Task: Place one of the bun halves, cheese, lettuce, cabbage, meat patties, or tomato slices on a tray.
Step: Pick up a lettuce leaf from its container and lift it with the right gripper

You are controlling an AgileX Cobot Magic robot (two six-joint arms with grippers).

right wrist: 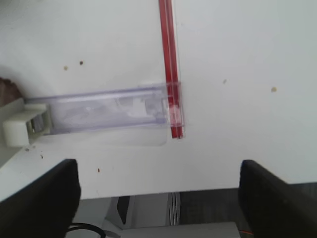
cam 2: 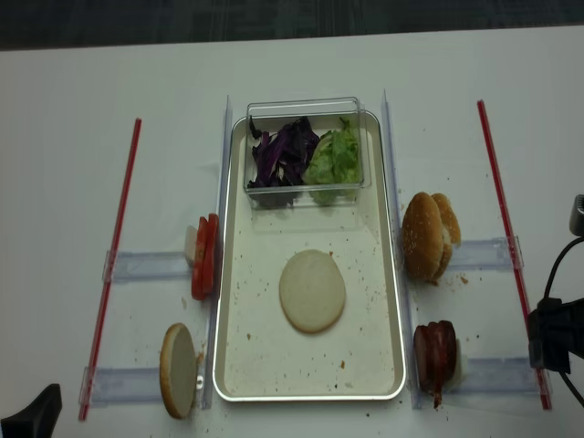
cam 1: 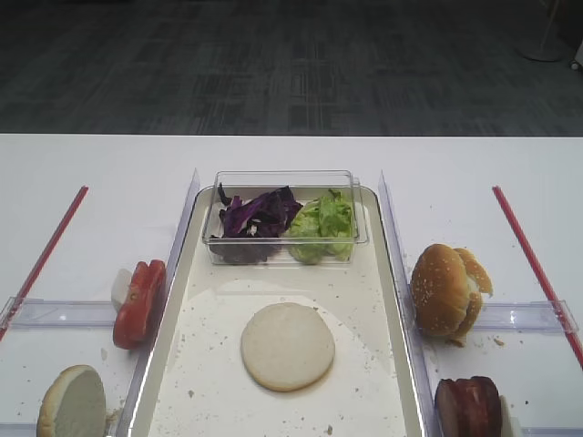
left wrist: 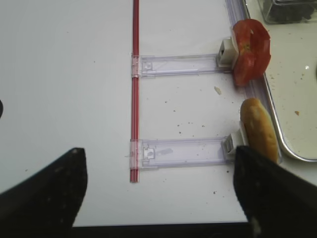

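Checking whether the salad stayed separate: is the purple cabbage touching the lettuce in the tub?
Touching. The exterior high view shows the cabbage pressed against the lettuce, no gap.

white table [right wrist: 99, 39] under the right gripper [right wrist: 158, 191], dotted with a few brown crumbs. red strip [right wrist: 169, 64] running from top edge down to a clear plastic bracket [right wrist: 106, 110] lying crosswise. cream clip [right wrist: 22, 126] at bracket's left end, near left edge. dark fingers [right wrist: 47, 201] at both lower corners, spread wide, nothing between. table's near edge visible between them.
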